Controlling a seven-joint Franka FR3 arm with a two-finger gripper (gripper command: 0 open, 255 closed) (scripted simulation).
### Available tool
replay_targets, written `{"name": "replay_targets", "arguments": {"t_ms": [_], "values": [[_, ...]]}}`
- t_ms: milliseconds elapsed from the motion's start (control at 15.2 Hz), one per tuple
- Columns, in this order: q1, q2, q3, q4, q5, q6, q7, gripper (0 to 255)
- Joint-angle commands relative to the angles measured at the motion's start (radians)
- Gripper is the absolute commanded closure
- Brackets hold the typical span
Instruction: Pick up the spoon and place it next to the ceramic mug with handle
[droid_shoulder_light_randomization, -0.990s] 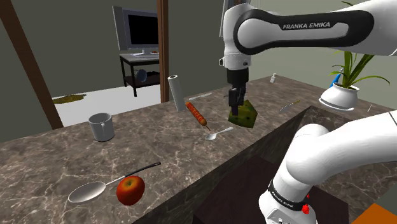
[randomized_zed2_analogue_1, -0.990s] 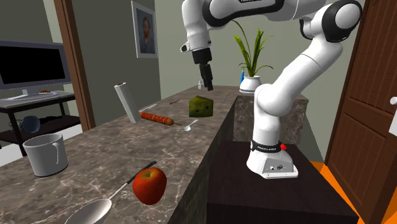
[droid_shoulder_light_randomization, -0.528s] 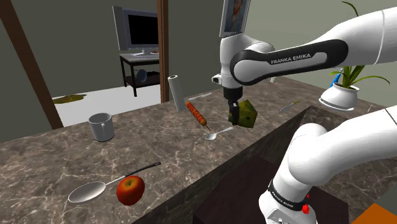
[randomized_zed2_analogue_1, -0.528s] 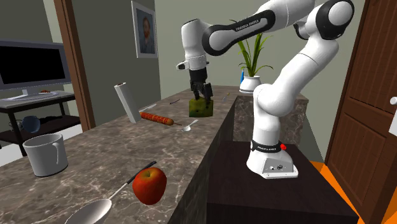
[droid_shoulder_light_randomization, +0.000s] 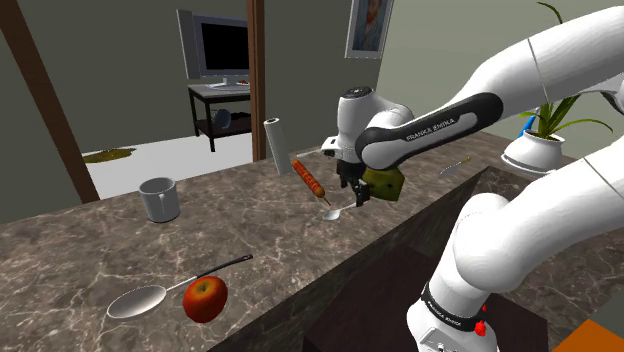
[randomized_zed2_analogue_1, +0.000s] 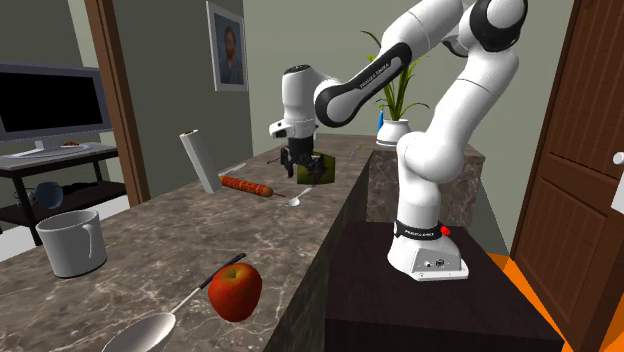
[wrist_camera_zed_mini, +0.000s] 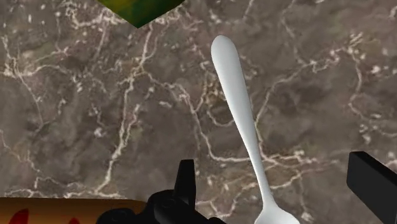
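The small spoon (wrist_camera_zed_mini: 236, 95) is framed by the 2 wide-open fingers of the gripper (droid_shoulder_light_randomization: 353, 197), which must be lowered and shut before the mug (droid_shoulder_light_randomization: 160, 199) at the shoulder view's 9 o'clock is reached.

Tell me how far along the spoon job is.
Done: the open gripper is low over the small spoon, fingers straddling its handle without touching. In hand: nothing yet. Left: close, lift, carry to the grey mug, set it down beside.

White arm (droid_shoulder_light_randomization: 560, 50), dark joints, FRANKA EMIKA lettering, black tool (droid_shoulder_light_randomization: 350, 198).
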Motion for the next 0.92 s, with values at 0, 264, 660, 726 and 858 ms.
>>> {"name": "replay_targets", "arguments": {"t_ms": [0, 264, 660, 726, 858], "values": [[-0.001, 0.027, -0.013, -0.011, -0.023, 0.051, -0.025, 0], [-0.016, 0.072, -0.026, -0.035, -0.049, 0.122, -0.014, 0], [-0.026, 0.104, -0.035, -0.048, -0.067, 0.168, -0.006, 0], [-0.026, 0.104, -0.035, -0.048, -0.067, 0.168, -0.006, 0], [-0.026, 0.104, -0.035, -0.048, -0.067, 0.168, -0.006, 0]]}}
